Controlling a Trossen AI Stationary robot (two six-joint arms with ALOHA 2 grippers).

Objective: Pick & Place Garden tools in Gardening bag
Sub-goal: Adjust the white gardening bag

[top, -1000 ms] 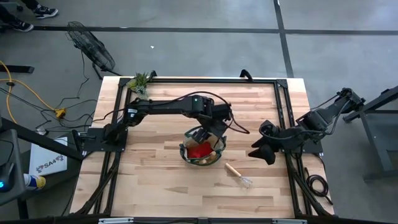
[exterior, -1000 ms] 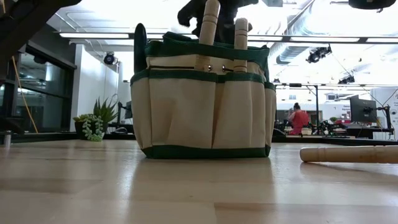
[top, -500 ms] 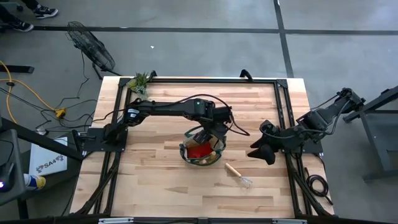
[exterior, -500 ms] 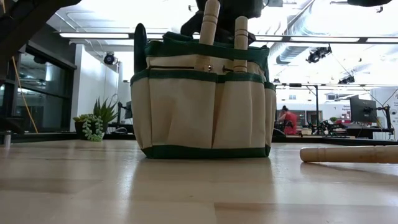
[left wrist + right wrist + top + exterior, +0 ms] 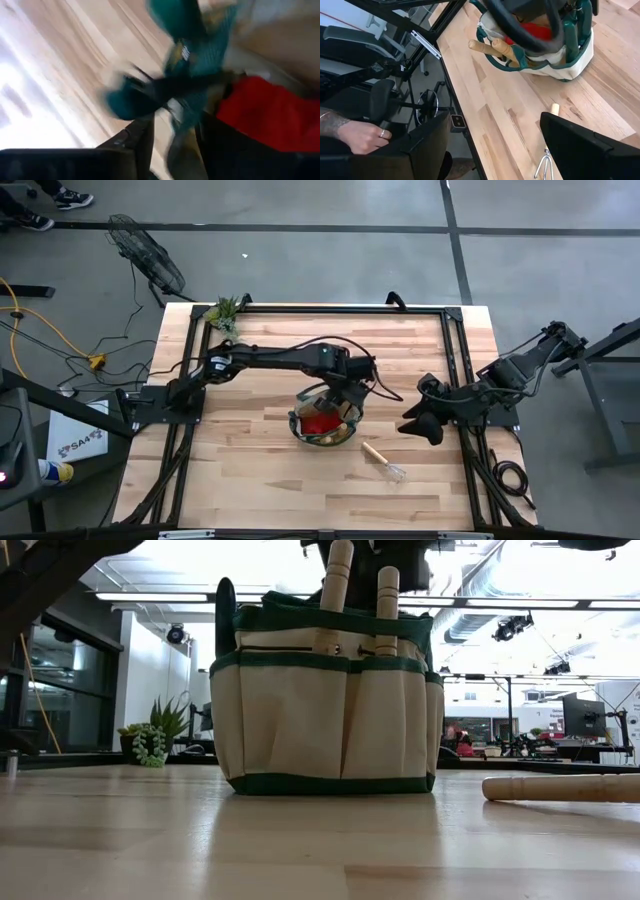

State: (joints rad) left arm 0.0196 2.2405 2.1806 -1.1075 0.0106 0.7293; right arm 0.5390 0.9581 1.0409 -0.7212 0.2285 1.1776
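Left gripper (image 5: 345, 388) nearer bag (image 5: 325, 420) now

Bright, even overhead light fills the scene. In the low view, ceiling light strips (image 5: 300, 597) glare white across the top. The left wrist view is heavily motion-blurred throughout.

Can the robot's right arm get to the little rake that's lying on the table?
Probably yes. The wire rake lies alone on bare wood beside the gardening bag, and the open right gripper hovers close by with nothing between them.
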